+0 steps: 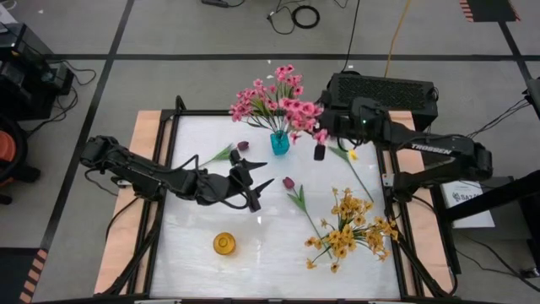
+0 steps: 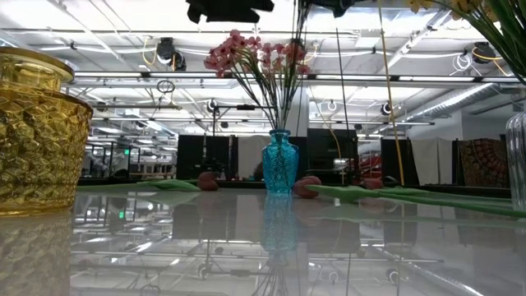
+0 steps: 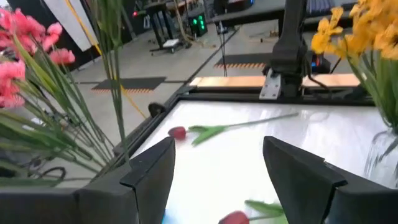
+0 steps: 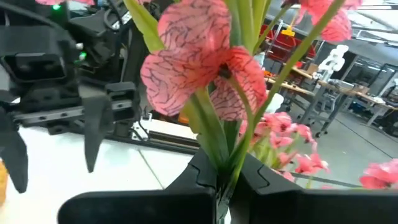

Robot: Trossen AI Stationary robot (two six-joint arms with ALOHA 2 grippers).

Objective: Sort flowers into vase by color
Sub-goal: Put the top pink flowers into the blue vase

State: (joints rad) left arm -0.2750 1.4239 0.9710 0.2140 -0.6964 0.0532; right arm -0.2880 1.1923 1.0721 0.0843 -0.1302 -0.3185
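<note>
A white table [image 1: 253, 253] with a dark frame stands on a grey floor with black lines. Three vases are on it: one blue vase [image 1: 279, 143] near the far edge, one yellow vase [image 1: 224, 244] near the front edge, which is empty, and one clear vase [image 2: 517, 160] at the right side, which holds the yellow blossom sprays [image 1: 350, 230].

The blue vase holds a bunch of pink blossom sprays [image 1: 274, 100]. The right gripper [image 1: 320, 149] is just beside this vase, and its fingers are pressed together on one pink stem [image 4: 217, 68], as the right wrist view shows.

Three tulip buds lie flat on the table: one [image 1: 242, 146] left of the blue vase, one [image 1: 288, 182] in the middle, and one right of the blue vase.

The left gripper [image 1: 257, 187] is over the middle of the table, with its fingers [image 3: 152, 165] spread and nothing between them
</note>
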